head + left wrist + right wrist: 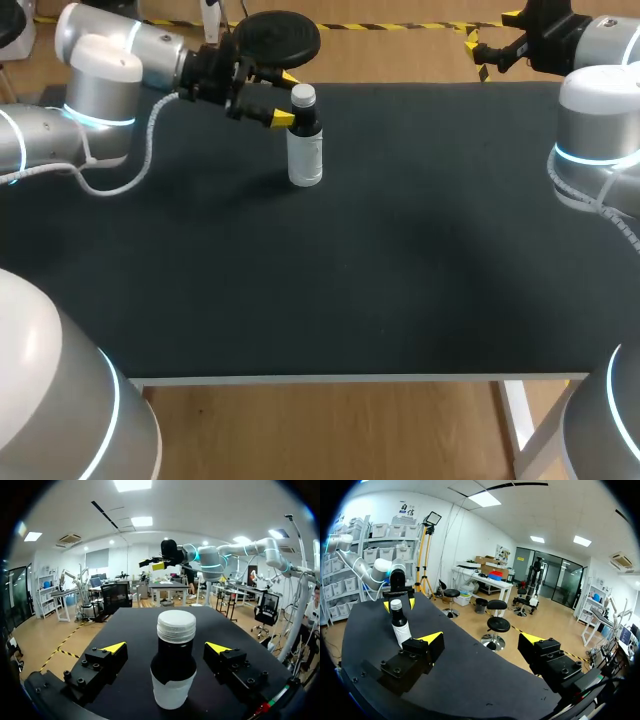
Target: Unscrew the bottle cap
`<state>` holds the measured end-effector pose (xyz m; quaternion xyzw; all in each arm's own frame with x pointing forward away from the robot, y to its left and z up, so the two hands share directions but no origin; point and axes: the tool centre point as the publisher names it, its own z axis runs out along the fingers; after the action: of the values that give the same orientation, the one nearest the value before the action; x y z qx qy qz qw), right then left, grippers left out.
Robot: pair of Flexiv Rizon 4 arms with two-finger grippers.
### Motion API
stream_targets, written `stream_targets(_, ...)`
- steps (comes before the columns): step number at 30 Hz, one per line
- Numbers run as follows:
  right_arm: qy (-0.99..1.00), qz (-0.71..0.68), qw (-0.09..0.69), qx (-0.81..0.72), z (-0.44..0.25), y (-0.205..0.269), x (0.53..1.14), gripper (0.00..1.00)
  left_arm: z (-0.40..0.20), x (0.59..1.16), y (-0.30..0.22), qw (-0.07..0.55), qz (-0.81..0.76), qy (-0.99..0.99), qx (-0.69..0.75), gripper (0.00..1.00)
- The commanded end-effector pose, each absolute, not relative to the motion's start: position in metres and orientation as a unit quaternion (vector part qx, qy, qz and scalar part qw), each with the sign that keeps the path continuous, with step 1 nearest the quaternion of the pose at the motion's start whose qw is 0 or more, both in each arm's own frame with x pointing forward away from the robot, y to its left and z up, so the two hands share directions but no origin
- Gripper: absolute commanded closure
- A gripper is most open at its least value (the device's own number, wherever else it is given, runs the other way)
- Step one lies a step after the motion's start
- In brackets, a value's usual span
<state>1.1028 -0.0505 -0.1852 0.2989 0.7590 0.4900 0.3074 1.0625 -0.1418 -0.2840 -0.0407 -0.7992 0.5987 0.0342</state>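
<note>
Jaws on the left gripper (pixel 166 647) are spread wide, one yellow tip on each side of the bottle (pixel 173 675) with clear daylight both ways, so nothing is grasped yet. The bottle stands upright on the table (pixel 400 280), in its far-left part and fairly near the far edge.

Biggest worry imo: the tips look level with the dark neck rather than the white cap (pixel 176 625), so closing right here would probably pinch the neck and leave the cap alone. Also nothing is steadying the body. The right gripper (pixel 481 638) is released too, empty and parked well apart, out past the far right corner. Any twist could just spin the whole bottle, and an off-centre squeeze might tip it.

Room-wise it's decent: lots of bare black tabletop to the near side and the right, much less behind the bottle toward the far edge.
</note>
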Motion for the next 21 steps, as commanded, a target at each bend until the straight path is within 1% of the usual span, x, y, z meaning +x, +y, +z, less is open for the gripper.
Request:
stream_targets(1,0.759,0.49,0.307,0.299,-0.185,-0.051,1.103,0.0,-0.29,1.067,-0.147,0.041,0.603,-0.795,-0.045,0.0)
stream_targets(21,0.759,0.49,0.307,0.299,-0.185,-0.051,1.103,0.0,-0.292,1.062,-0.162,0.055,0.613,-0.786,-0.052,0.0)
